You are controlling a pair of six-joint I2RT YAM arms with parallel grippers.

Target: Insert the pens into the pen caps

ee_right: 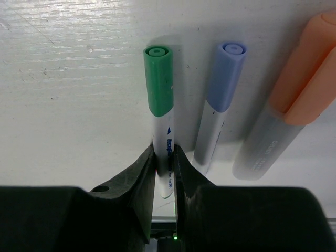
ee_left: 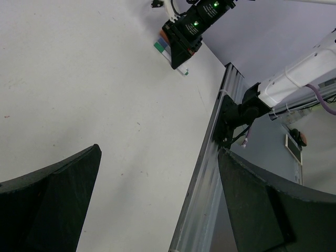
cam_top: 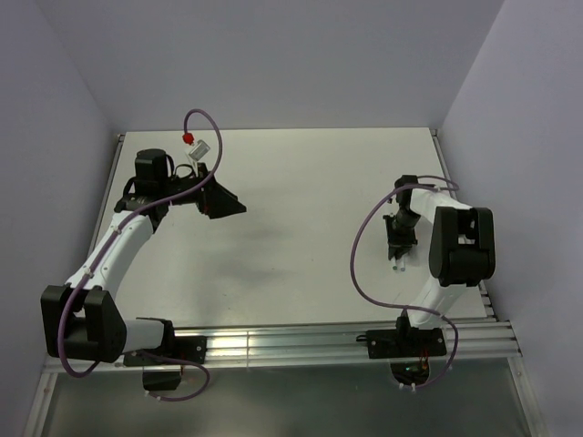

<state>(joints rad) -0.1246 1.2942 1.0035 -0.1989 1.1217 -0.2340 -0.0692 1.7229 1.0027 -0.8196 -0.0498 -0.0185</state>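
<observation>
Currently right gripper (ee_right: 164, 173) pinches the green-capped pen (ee_right: 163, 131) by its barrel, probably to set it down, blue-capped pen (ee_right: 216, 118) just beside it; left gripper (ee_left: 160, 152) gapes wide, empty.

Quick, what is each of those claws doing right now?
Left gripper: open, holding nothing.
Right gripper: closed on the green-capped pen.

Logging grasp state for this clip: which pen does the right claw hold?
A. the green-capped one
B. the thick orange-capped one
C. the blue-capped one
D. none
A: the right claw pinches the green-capped pen at its barrel, while the blue-capped pen and orange-capped pen lie free beside it.
</observation>
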